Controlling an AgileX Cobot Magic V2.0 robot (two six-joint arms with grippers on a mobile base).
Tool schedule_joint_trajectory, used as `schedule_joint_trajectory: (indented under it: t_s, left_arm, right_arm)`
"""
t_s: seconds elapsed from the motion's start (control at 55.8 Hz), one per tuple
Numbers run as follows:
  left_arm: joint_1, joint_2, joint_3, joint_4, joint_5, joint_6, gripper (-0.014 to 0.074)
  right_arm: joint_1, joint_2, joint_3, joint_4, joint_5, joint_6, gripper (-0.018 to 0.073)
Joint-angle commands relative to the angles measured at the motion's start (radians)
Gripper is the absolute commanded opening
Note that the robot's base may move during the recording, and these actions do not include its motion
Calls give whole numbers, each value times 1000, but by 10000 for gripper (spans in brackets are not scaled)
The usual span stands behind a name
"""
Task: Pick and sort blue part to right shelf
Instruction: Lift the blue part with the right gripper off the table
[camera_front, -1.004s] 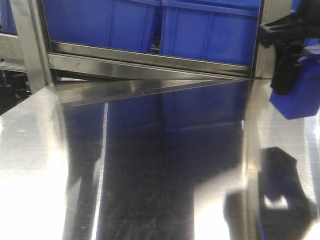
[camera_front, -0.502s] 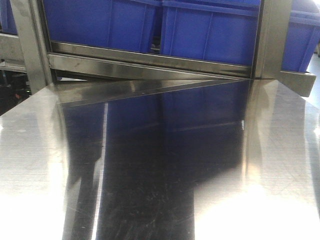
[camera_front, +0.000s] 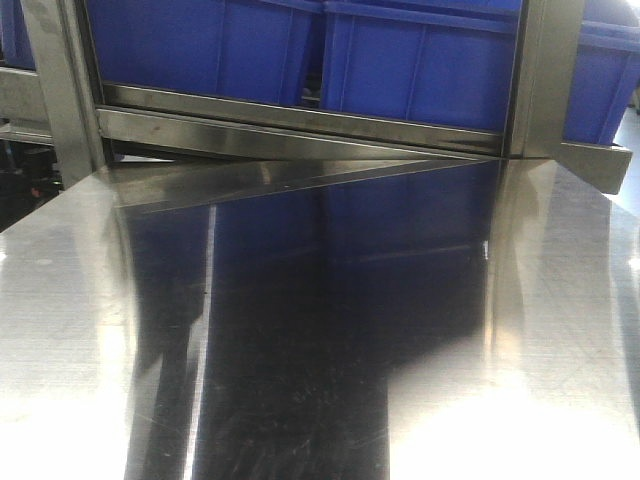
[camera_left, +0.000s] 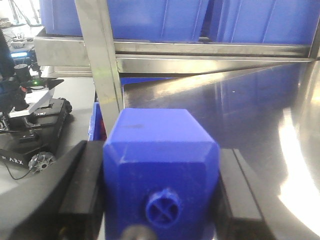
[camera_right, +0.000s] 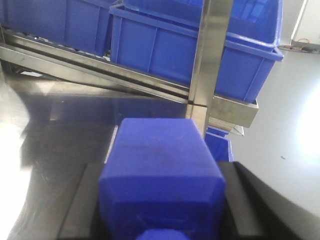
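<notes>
Nearest first. My left gripper (camera_left: 161, 186) is clamped on the blue part (camera_left: 160, 145). The black fingers (camera_left: 87, 185) press its two flanks, the boxy body points toward the rack (camera_left: 102, 75), and the round nub (camera_left: 163, 208) faces my wrist camera. The nub carries a moulded cross. I see no other mark on the block.

My right gripper (camera_right: 161, 202) is likewise closed around a second blue block (camera_right: 160, 155), with the pads (camera_right: 82, 205) flat against both sides. Its cap end is toward the camera and cut off by the frame edge. It has no label or print.

The steel tabletop (camera_front: 300, 330) lies between the blocks and the rack. It runs up to the rack's lower rail and mirrors the blue above it. It has fine scratches and no writing.

On the rack's shelf, large blue bins (camera_front: 200, 45) sit side by side. Their walls are plain and ribbed, and no sticker is legible.

Left of the rack is black equipment (camera_left: 35, 115) with a green light. It has white lettering low down, too small to read.

Right of the rack, low beside its post, a smaller blue bin (camera_right: 220, 145) sits near the pale floor.
</notes>
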Motion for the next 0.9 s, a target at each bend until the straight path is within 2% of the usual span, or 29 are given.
schedule_joint_trajectory:
  t_s: [0.0,0.879]
  left_arm:
    - [-4,11,-28,9,-92,-14,332]
    - [-4,11,-28,9,-92,-14,332]
  right_arm:
    - [-5,-1,-26,-35,-119,-8,167]
    - [-5,-1,-26,-35,-115,-8,167]
